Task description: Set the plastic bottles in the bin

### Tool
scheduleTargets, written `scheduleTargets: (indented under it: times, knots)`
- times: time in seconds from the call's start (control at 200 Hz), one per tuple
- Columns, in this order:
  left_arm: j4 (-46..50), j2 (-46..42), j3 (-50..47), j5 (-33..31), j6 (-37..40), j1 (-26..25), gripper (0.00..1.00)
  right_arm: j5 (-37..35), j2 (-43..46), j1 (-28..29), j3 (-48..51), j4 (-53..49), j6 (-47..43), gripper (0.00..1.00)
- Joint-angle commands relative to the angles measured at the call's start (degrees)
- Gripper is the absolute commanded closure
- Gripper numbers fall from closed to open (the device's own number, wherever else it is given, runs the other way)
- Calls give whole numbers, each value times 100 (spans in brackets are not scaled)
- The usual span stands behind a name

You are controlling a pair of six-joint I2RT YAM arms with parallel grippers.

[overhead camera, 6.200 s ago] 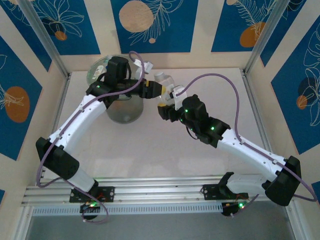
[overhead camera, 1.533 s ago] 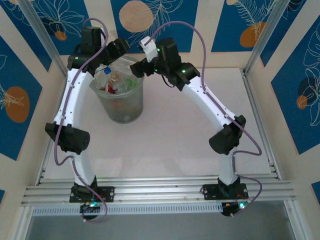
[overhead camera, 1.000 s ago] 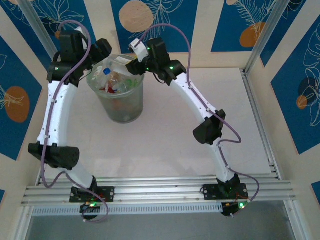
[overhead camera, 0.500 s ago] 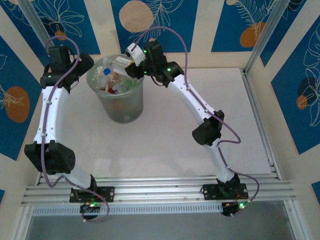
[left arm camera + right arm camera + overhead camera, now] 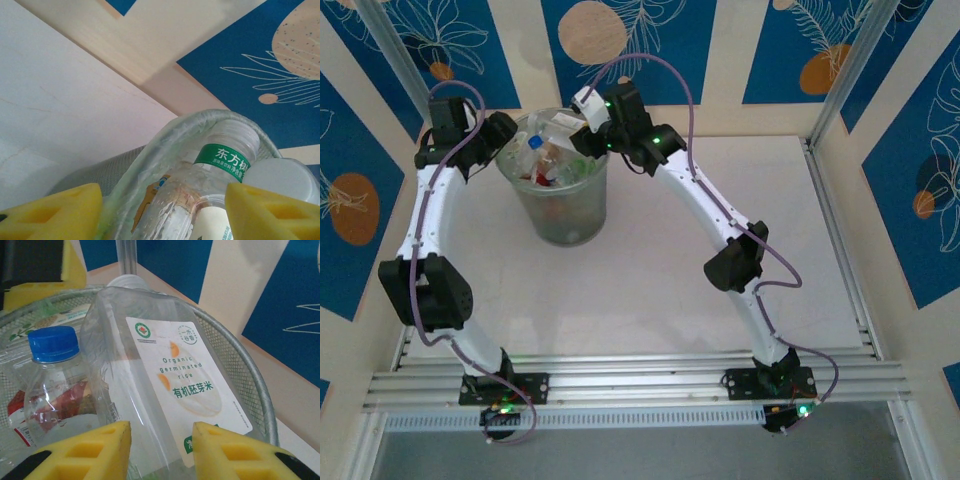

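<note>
Top external view: the bin point(image 5: 565, 215) stands at the back of the table point(image 5: 800, 250), left of centre, plastic bottles point(image 5: 545, 155) heaped inside. At its rim the left gripper point(image 5: 162, 210) gapes wide (green-labelled bottle point(image 5: 220, 160) beyond). The right gripper point(image 5: 161, 440) flanks a white-labelled bottle point(image 5: 170, 375); I cannot tell if it grips.

Bright even light, soft shadows, wrist foregrounds blurred

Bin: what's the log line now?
grey round mesh bin: clear plastic bottles inside | left gripper: open | right gripper: unclear
</note>
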State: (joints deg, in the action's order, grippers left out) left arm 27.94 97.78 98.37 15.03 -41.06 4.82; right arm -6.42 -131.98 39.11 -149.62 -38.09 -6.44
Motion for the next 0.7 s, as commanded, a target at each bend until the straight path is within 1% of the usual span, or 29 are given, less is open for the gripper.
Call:
scheduleTargets:
  times: [0.0, 0.12, 0.255, 0.39, 0.565, 0.695]
  knots:
    - [-393, 13, -180, 552, -328, -31, 37, -229, 107, -9, 105, -500, 111, 63]
    - [-546, 31, -301, 707, -478, -123, 37, -325, 192, -52, 140, -563, 183, 63]
    - [-583, 48, -402, 690, -623, -158, 37, -358, 386, -97, 310, -553, 205, 63]
    - [-873, 97, -605, 920, -855, -207, 38, -454, 488, -97, 342, -589, 173, 63]
    - [-939, 189, -512, 1068, -953, -441, 38, -626, 538, -114, 342, -663, 215, 63]
    - [-1031, 105, -579, 1088, -1065, -482, 38, -738, 625, -106, 354, -775, 254, 62]
